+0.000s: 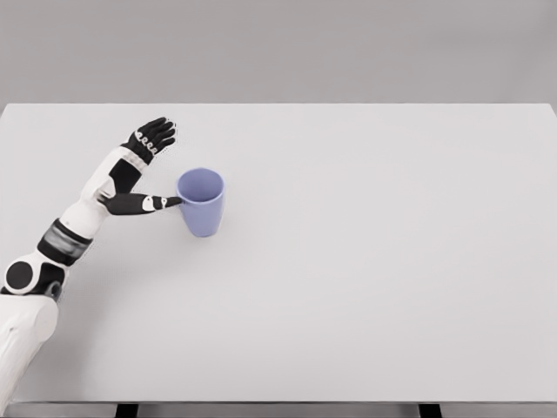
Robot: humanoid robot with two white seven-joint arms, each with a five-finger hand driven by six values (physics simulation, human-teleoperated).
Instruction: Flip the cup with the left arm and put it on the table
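Note:
A light purple cup [202,202] stands upright on the white table [365,261], its mouth facing up, left of the middle. My left hand [164,165] is just to the cup's left, open. Its thumb [148,204] stretches right and touches the cup's rim side. The other fingers [157,132] point up and away from the cup, spread and holding nothing. The left arm comes in from the lower left corner.
The table's far edge [278,104] runs across the upper part of the view, against a grey wall. The near edge [278,402] lies at the bottom. Nothing else stands on the table.

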